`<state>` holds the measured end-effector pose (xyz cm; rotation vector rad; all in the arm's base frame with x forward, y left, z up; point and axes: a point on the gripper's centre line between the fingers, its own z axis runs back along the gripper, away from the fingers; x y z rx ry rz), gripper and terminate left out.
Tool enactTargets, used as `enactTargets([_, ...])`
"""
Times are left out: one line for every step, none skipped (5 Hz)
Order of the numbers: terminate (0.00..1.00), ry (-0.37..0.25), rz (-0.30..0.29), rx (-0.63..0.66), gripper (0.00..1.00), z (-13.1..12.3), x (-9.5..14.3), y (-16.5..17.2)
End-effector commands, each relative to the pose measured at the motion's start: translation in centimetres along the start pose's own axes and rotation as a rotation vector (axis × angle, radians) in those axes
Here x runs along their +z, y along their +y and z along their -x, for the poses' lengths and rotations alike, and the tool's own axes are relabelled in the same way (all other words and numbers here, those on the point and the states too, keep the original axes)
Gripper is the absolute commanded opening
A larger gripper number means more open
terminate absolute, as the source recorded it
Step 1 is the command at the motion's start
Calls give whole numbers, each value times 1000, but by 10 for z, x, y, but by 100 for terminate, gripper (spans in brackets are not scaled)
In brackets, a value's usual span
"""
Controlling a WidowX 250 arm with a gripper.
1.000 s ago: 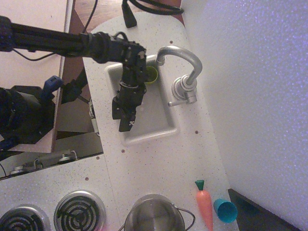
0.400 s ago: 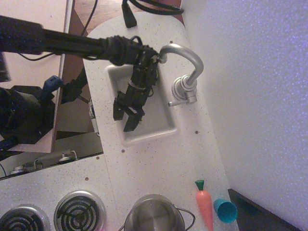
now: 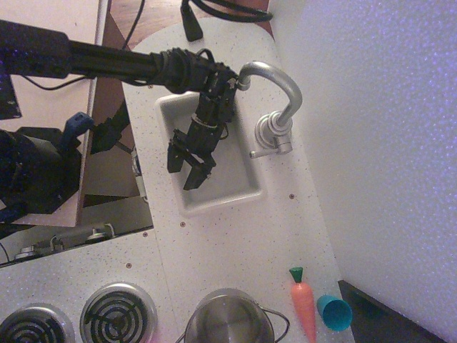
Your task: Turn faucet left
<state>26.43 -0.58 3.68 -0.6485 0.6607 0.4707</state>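
Faucet (image 3: 275, 107) is sitting at the back right of the sink (image 3: 243, 187) on the white speckled surface (image 3: 250, 243), ribbed base and small side lever next to the basin's right rim, gooseneck arching over to the left w/ the spout tip ending above the sink's top edge. Arm is reaching in from the left, wrist passing just beside the spout tip; can't tell if it's actually touching. Claw (image 3: 187, 166) is hanging down over the basin, fingers apart, gripping nothing, well away from the lever.

Progress, as I'm judging it: approach/early contact stage, turn not visibly done. Spout is pointing left-ish over the basin already, but nothing is showing a finished swing. Left to do: push the spout w/ the wrist or claw, sweeping it leftward, then pull clear.

Elsewhere: steel pot (image 3: 230, 318), carrot (image 3: 303, 304), teal cup (image 3: 333, 311), burners (image 3: 118, 313) along the bottom, not involved.
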Motion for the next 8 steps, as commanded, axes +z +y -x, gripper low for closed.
enactTargets([0, -33, -210, -122, 100, 2, -40, -22])
enactTargets([0, -245, -177, -253, 100, -2, 5, -77])
enactTargets([0, -468, -144, -369, 100, 1, 73, -105])
enactTargets([0, -477, -115, -380, 100, -25, 102, -137])
enactTargets([0, -431, -98, -352, 100, -55, 101, -148])
enactTargets([0, -333, 56, -142, 100, -59, 105, -80])
enactTargets([0, -273, 96, -65, 100, -47, 106, -38])
enactTargets([100, -260, 92, -65, 100, -29, 98, -24])
